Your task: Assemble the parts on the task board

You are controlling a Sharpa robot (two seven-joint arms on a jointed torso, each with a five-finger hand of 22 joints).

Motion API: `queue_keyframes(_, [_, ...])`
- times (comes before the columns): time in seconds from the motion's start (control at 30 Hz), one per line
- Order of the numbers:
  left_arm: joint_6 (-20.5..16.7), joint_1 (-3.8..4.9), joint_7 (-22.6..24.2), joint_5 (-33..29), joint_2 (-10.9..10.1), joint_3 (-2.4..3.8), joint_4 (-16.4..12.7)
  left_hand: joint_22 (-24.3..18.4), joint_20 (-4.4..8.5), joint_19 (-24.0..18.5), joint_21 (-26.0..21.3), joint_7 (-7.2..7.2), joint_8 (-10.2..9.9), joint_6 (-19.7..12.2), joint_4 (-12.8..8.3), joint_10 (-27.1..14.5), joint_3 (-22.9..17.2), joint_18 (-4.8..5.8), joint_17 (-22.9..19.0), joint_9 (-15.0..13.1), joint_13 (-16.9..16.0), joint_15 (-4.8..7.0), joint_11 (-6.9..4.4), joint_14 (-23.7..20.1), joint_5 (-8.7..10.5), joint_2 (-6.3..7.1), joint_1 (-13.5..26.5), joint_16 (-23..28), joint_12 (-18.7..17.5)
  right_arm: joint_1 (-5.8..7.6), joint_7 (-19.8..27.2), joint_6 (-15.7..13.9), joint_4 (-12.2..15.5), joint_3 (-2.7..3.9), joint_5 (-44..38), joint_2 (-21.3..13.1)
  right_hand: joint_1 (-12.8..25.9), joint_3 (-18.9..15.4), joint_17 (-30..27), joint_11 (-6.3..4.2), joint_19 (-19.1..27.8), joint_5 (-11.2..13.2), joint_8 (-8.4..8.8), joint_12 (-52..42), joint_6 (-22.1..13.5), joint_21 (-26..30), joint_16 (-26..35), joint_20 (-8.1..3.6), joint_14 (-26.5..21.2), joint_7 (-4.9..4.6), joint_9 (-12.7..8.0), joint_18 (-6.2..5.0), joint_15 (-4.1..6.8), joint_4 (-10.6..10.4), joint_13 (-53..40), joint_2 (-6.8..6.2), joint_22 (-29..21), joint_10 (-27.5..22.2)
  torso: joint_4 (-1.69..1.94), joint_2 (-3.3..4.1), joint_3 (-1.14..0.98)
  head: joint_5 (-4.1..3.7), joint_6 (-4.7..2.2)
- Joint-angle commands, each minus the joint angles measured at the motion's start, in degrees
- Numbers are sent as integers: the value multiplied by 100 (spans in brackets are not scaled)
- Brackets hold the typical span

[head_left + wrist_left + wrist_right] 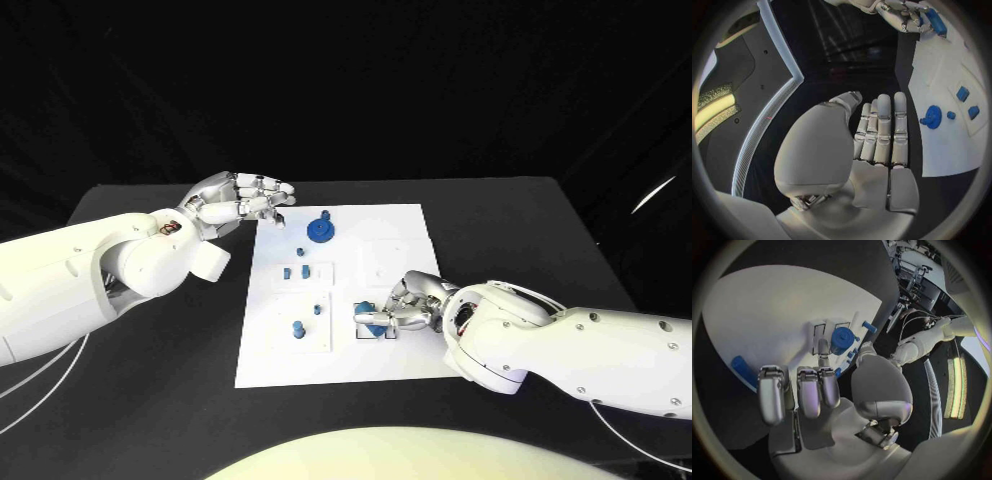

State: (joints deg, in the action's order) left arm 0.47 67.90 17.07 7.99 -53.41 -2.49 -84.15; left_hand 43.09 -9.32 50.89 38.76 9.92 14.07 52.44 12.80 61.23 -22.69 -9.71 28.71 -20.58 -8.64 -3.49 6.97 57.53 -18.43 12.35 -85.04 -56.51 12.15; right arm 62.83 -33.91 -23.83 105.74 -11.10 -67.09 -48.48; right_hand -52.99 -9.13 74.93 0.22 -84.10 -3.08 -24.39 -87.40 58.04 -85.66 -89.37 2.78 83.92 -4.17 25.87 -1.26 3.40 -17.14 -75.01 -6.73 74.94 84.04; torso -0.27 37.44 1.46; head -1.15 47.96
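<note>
Right hand (408, 305) gripping blue part (369, 317) on task board (389, 350) (white), left hand (238, 200) empty, fingers apart

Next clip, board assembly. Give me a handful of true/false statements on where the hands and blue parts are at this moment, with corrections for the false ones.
1. The right hand is at a blue part on the near right area of the task board. True.
2. The left hand holds the blue gear. False: the blue gear lies on the board, apart from that hand, which holds nothing.
3. The left hand is at the board's far left corner. True.
4. All blue parts lie on the black table, off the board. False: they sit on the white board.
5. The left hand's fingers are stretched side by side in the left wrist view. True.
</note>
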Motion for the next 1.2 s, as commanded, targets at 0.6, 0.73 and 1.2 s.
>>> queue_keyframes(0.6, [101,2,5,-35,-1,3,-9,7,8,-42,21,29,-26,28,22,-1,8,-60,11,9,7,16,9,-41,11,-37,10,-25,-35,11,449,139,466,5,-186,-320,-246,265,1319,-31,-483,-64,-71,-1,-64,-20,5,-38,569,3,19,46,34,27,-1304,463,1401,449,-8,-6,-5,8,2])
queue_keyframes(0.73, [117,2,-3,-35,4,2,-6,21,12,-44,30,23,-20,44,-6,2,-27,-64,15,5,7,22,3,-49,1,-79,-48,-23,-40,15,499,137,460,6,-191,-264,-388,234,1312,-30,-479,-197,-77,9,-76,-8,8,-37,567,0,16,44,33,33,-1300,605,1398,445,1,0,-4,-12,-6])
queue_keyframes(1.2, [121,2,-12,-35,7,2,-5,27,13,-45,35,23,-18,49,-14,3,-37,-65,16,4,7,23,3,-51,0,-91,-63,-22,-42,39,585,371,323,6,-366,-152,-2073,337,1306,-26,-472,-384,-29,27,-139,16,13,-36,566,-7,-54,39,33,299,-1300,745,1392,438,1,-3,3,4,7])
